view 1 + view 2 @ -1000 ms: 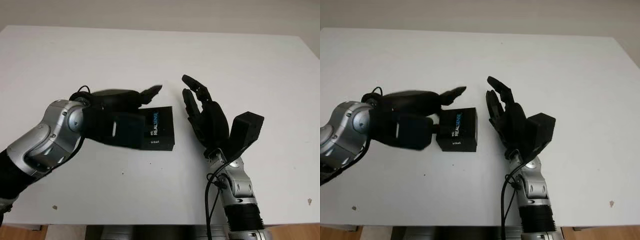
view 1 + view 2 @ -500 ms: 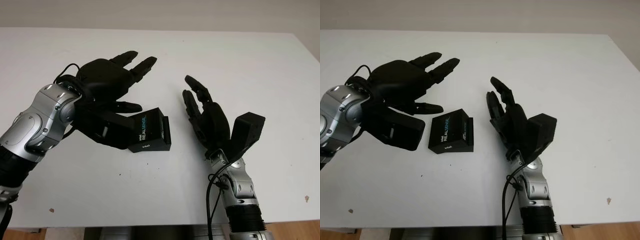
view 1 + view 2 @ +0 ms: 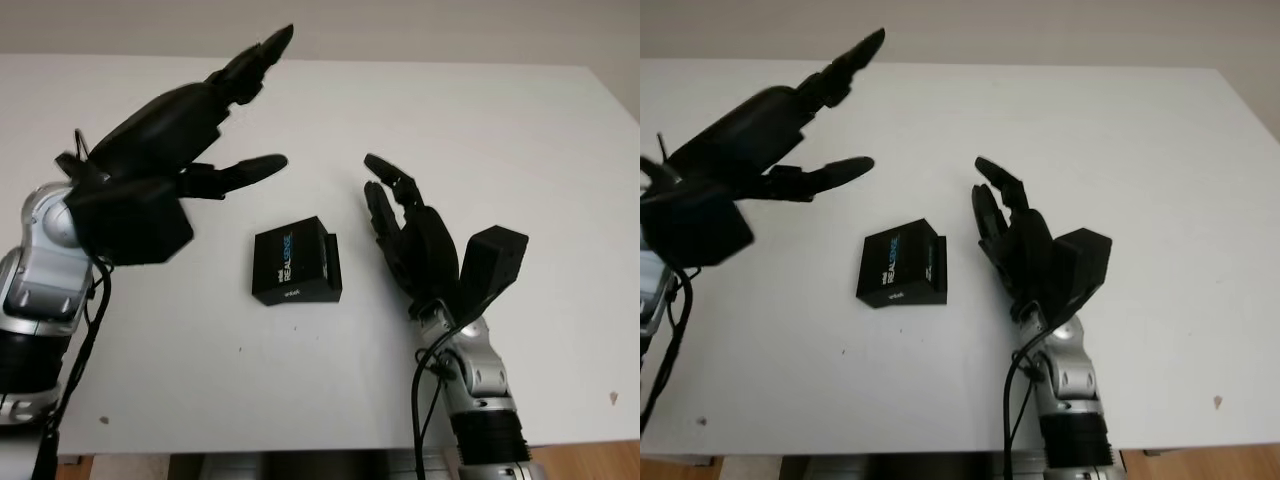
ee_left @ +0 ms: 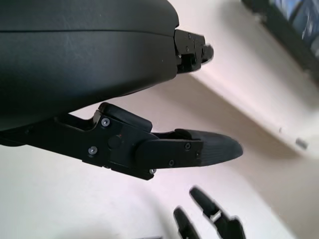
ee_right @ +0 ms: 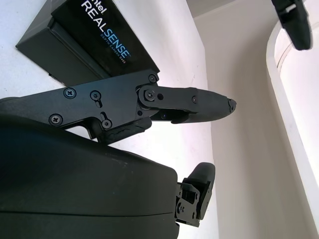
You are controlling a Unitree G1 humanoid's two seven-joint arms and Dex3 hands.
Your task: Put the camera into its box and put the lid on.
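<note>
A black camera box (image 3: pixel 296 266) printed with REALSENSE lies on the white table (image 3: pixel 480 130), its lid on top and a little askew. In the right wrist view the box (image 5: pixel 94 37) sits just past my right fingers (image 5: pixel 199 104). My left hand (image 3: pixel 190 120) is open and raised well above the table, up and to the left of the box. My right hand (image 3: pixel 405 230) is open, standing palm toward the box a short gap to its right. Neither hand touches the box.
The table's right edge (image 3: pixel 615 110) and its front edge (image 3: pixel 300 450) bound the work area. A few small dark specks (image 3: pixel 612 398) mark the tabletop.
My left hand has let go of the box, lifted up and swung away to the left. The box now lies uncovered on the table. The right hand has barely moved.
</note>
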